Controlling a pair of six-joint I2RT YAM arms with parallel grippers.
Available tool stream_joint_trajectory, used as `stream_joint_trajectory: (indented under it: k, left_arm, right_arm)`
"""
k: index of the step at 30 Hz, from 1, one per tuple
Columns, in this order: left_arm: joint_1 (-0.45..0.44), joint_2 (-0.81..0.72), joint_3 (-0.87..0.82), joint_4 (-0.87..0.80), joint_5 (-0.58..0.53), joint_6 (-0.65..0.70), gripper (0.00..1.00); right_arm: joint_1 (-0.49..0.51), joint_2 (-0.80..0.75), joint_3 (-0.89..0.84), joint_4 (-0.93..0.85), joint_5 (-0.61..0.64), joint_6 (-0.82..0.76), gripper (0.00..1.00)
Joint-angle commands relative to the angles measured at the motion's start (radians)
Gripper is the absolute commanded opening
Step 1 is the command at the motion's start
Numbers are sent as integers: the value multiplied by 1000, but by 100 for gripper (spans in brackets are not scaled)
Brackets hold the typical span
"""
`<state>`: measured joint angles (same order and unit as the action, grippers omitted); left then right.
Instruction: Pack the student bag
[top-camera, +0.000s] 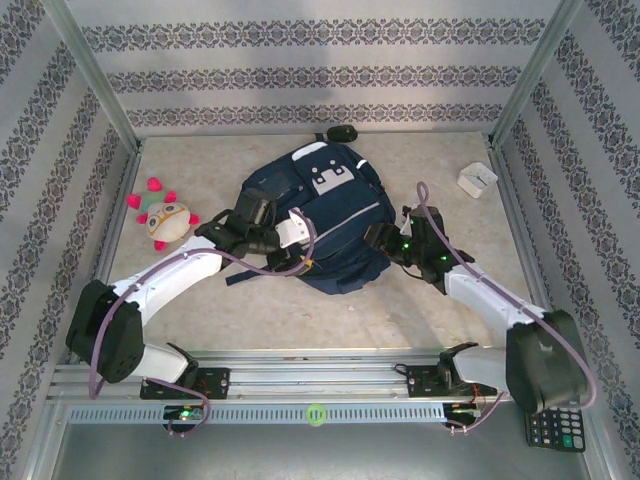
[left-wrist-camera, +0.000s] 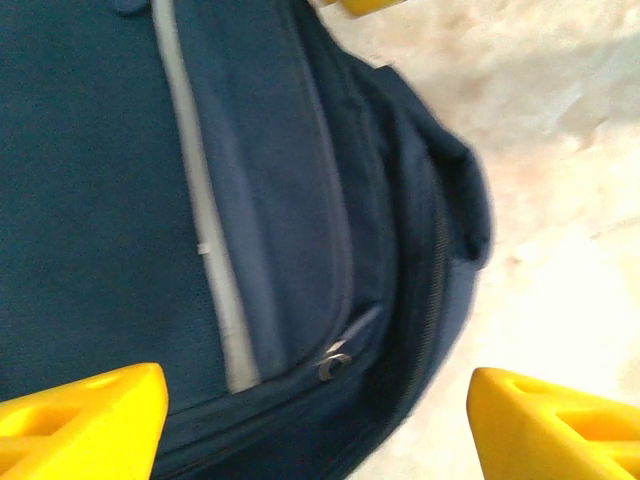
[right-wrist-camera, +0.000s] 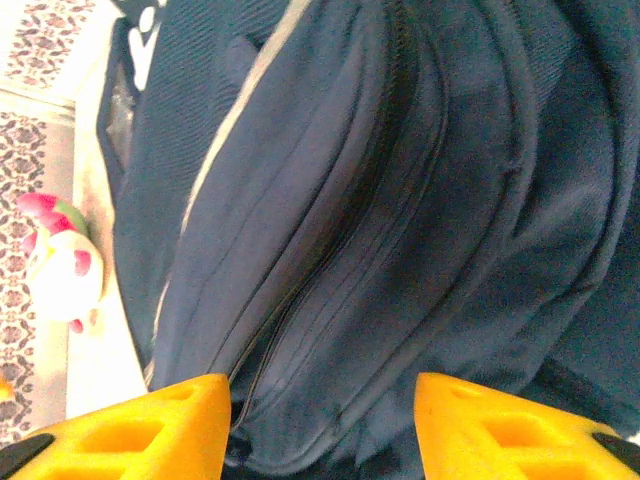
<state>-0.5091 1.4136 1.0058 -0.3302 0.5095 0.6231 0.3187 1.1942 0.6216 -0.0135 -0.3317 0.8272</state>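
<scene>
Yellow-fingered left claw (left-wrist-camera: 318, 385) spread open, right claw (right-wrist-camera: 322, 390) open too | both flanking large navy-blue fabric backpack (top-camera: 340, 240) | likely soft, floppy | you pinch its silver zip pull (left-wrist-camera: 333, 362)

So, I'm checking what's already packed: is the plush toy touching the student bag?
Apart. The top view shows the plush toy lying left of the student bag, with a bare stretch of table between them.

Student bag (top-camera: 335, 225) central on the table (top-camera: 300, 320), plush toy (top-camera: 165, 222) left of it, small box (top-camera: 477, 179) right rear
</scene>
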Motion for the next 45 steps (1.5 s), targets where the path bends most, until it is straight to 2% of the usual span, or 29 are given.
stream_joint_trajectory:
  k: [1,7,11,12,13,14,17,20,24,31,39,45]
  left_arm:
    - [35,10,24,-60,-76,237,80]
    - [41,145,81,-44,-161,467,80]
    - [41,217,105,9,-132,490,77]
    - [41,226,109,25,-118,479,74]
    - [40,231,109,39,-104,463,67]
    - [40,234,108,52,-85,443,55]
    - [40,232,99,56,-13,379,37]
    - [40,214,61,97,13,320,14]
    - [44,188,28,123,40,242,2]
    - [48,192,58,149,64,45,0]
    - [50,227,126,164,77,-137,0]
    - [50,232,147,192,125,-232,0]
  right_arm:
    - [27,-73,12,-127,-1,-63,53]
    - [99,-128,0,-136,1,-23,54]
    - [142,-121,21,-130,11,-7,54]
    - [155,-120,32,-128,17,-7,54]
    - [169,-120,43,-130,27,-10,54]
    - [187,-121,54,-129,44,-24,53]
    - [267,-134,87,-136,150,-73,52]
    - [321,-123,103,-136,212,-71,53]
    - [383,-99,126,-137,264,-66,52]
    - [499,-113,163,-133,423,-152,53]
    - [534,-103,159,-126,469,-138,53]
    - [601,-79,179,-130,534,-245,53]
